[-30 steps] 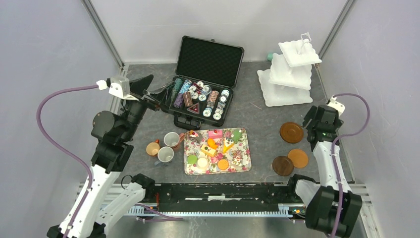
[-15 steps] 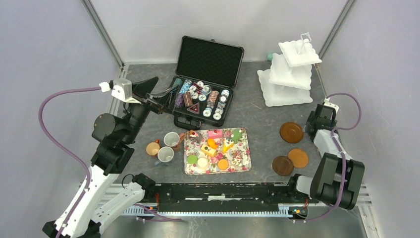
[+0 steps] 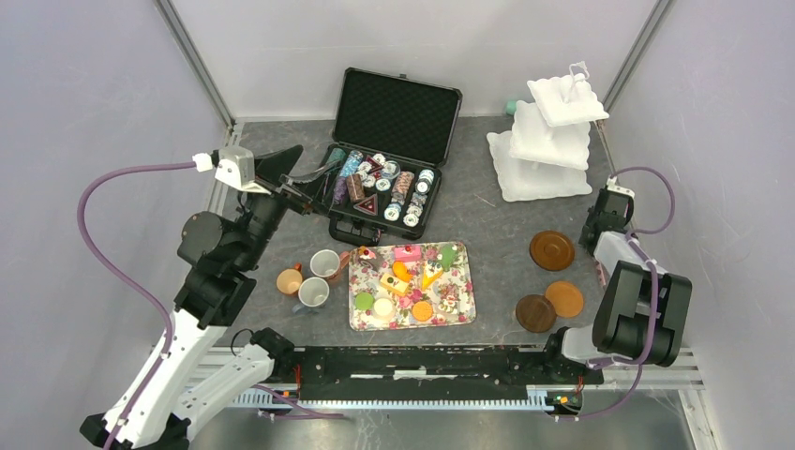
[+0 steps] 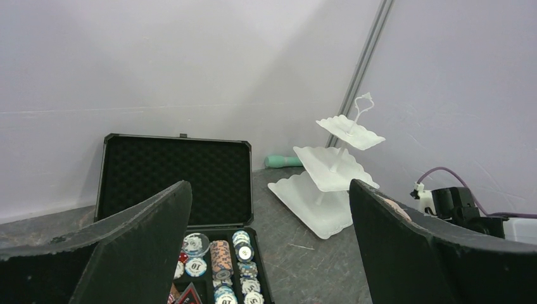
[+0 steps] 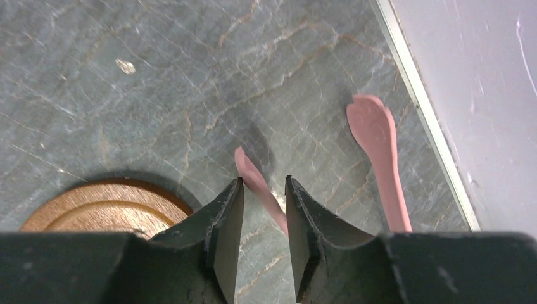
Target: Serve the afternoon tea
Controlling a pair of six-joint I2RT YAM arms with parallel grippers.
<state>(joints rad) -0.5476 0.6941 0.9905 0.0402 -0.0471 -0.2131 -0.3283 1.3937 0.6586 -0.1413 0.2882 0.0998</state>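
Observation:
The toy cakes and macarons (image 3: 403, 274) lie on a floral tray (image 3: 465, 302) in the middle of the table. To its left stand the orange mug (image 3: 289, 280), the grey mug (image 3: 325, 263) and the white mug (image 3: 313, 294). My left gripper (image 3: 298, 180) hangs wide open and empty above the left end of the poker chip case (image 3: 384, 187); the left wrist view shows the same gripper (image 4: 267, 187). My right gripper (image 5: 263, 180) is low at the right wall, its jaws narrowed around one arm of the pink tongs (image 5: 379, 139), a gap still showing.
A white three-tier stand (image 3: 548, 141) rises at the back right. Three brown wooden coasters (image 3: 551, 250) lie on the right, one just left of my right gripper (image 3: 601, 223). The right wall's rail runs close beside the tongs.
My right arm has folded down and lowered to the table by the right wall, and its jaws have narrowed. The left gripper has shifted slightly right and stays open.

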